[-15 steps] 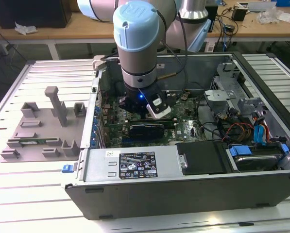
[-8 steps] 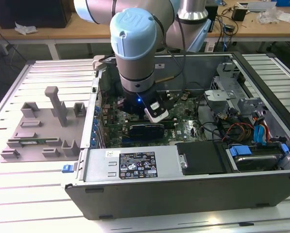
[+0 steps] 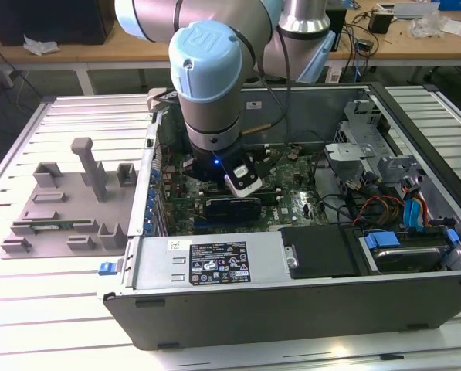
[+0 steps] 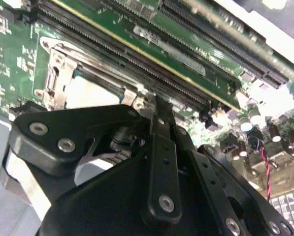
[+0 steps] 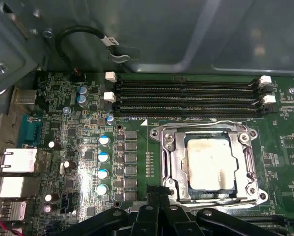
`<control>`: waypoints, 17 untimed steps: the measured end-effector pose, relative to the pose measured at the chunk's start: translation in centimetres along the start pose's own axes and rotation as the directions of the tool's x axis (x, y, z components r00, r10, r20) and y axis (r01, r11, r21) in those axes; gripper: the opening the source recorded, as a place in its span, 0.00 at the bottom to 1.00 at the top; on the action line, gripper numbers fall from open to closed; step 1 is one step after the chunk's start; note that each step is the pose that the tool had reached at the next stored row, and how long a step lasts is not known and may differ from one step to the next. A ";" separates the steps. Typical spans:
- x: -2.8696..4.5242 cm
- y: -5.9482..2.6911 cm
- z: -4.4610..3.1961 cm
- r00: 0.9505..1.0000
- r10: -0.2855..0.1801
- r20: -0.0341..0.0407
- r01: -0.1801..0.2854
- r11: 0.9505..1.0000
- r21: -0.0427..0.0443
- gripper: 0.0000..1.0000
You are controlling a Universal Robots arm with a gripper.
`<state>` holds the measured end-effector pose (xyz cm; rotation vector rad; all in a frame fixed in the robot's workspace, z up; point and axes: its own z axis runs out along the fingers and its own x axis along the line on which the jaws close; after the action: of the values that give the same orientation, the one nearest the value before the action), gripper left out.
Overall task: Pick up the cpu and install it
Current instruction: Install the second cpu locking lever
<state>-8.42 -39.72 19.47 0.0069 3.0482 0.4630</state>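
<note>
The arm (image 3: pixel 207 69) wears pale blue caps over silver-grey tubing, and a small blue light glows near its wrist. Below it the motherboard (image 5: pixel 137 147) is deep green, dotted with blue-topped capacitors (image 5: pixel 103 163). The cpu (image 5: pixel 214 164) shows a pale silvery top (slightly smudged) inside a bright metal socket frame (image 5: pixel 170 162). The gripper (image 4: pixel 156 147) is matt black. The fixture blocks (image 3: pixel 68 201) are plain grey, the case (image 3: pixel 292 305) dull steel.

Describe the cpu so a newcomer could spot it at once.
Look inside the open computer case, at the green motherboard. Beside the long memory slots sits a socket with a metal frame; the cpu lies inside it, the one flat, pale, shiny square.
</note>
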 end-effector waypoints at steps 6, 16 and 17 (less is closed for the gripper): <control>-0.03 0.19 -0.58 1.000 0.000 0.000 0.000 1.000 0.005 0.11; -0.41 1.09 -3.13 1.000 0.002 -0.003 -0.001 0.995 0.098 0.11; -0.72 1.10 -3.10 1.000 0.005 -0.002 -0.005 0.994 0.109 0.11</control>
<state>-7.88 -39.60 22.80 0.0194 3.0723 0.2958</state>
